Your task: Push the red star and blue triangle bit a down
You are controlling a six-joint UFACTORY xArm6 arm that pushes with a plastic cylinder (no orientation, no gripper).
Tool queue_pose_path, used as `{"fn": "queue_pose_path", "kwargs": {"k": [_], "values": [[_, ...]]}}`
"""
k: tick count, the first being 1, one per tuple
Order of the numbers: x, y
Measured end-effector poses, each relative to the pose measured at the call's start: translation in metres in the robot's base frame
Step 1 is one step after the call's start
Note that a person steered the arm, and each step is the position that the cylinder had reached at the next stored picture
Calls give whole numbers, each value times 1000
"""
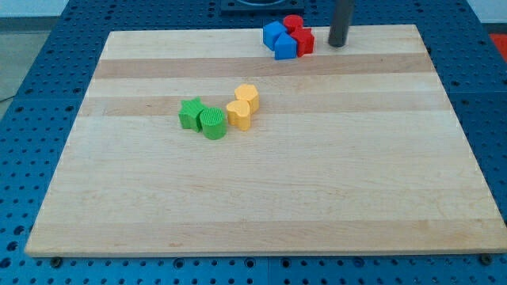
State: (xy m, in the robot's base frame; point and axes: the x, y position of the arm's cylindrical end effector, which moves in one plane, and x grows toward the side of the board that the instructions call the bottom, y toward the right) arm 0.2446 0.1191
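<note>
The red star (303, 41) sits near the view's top edge of the board, in a tight cluster with another red block (294, 22) behind it and two blue blocks to its left. The nearer blue block (285, 47) touches the red star and looks like the triangle. The other blue block (273, 33) lies up and to the left of it. My tip (337, 45) rests on the board just right of the red star, with a small gap between them.
A green star (191, 113) and a green cylinder (212, 123) touch each other left of the board's middle. Two yellow blocks (247, 96) (239, 115) stand just right of them. The wooden board (261, 198) lies on a blue perforated table.
</note>
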Motion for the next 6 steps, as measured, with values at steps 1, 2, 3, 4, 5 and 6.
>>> {"fn": "queue_pose_path", "kwargs": {"k": [1, 2, 3, 4, 5, 6], "values": [[19, -28], [11, 24], [-15, 51], [-18, 2], [-12, -82], [12, -152]]}}
